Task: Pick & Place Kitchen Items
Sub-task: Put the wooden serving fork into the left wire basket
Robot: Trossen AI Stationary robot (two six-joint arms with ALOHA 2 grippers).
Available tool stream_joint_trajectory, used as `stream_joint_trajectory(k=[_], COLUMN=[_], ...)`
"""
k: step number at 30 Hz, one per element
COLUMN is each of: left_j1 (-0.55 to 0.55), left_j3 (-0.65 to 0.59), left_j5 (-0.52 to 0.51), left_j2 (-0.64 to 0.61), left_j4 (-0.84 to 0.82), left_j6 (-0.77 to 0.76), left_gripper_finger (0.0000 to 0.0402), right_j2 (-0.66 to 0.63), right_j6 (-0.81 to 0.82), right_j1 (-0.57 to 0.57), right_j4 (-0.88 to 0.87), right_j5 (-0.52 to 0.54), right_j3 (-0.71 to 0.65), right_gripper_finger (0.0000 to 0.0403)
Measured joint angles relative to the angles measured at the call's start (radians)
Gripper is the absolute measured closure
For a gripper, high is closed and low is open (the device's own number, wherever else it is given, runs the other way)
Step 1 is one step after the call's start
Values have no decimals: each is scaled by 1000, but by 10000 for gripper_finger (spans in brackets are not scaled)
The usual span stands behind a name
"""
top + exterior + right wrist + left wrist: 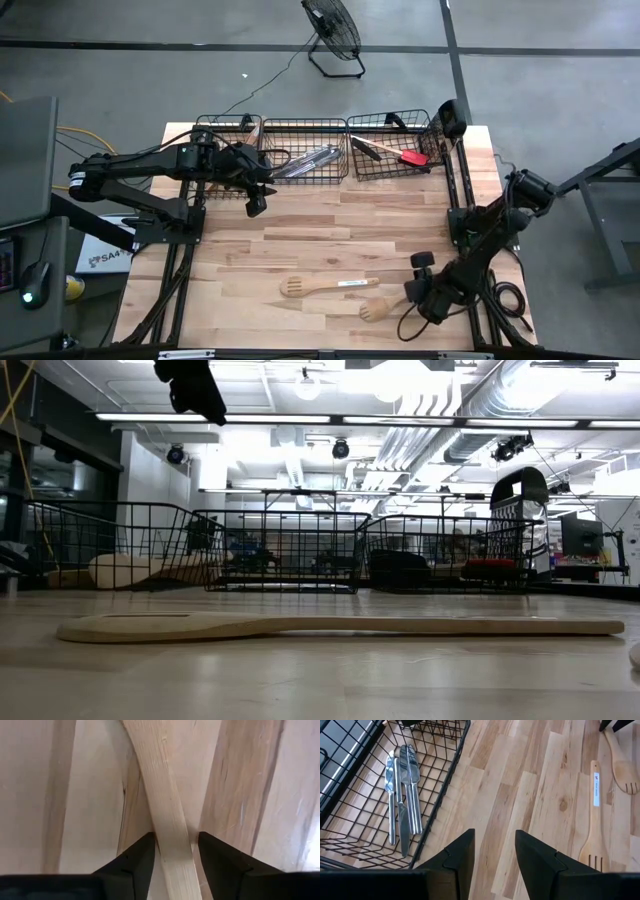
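Two arms are being shown in matte black — jointed, with black cables trailing — each ending in angular dark fingers (pixel 457 857).

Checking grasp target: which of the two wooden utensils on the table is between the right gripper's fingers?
The fork, nearest the right gripper; the slotted spatula lies untouched.

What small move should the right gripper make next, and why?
Probably finish closing. The right gripper has its fingers on both sides of the wooden fork handle, which lies flat on the table, so the grip should come before any lift.
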Motion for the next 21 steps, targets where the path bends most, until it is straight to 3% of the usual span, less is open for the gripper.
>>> stream_joint_trajectory(k=[21], left_j1=[0], left_j3=[0], left_j5=[0], left_j2=[0], left_j4=[0], left_j6=[-5], left_gripper_finger=[263], right_j2=[0], right_j6=[-28], right_j1=[-2], right_j4=[12], right_j5=[-52], right_j3=[0], right_gripper_finger=[320])
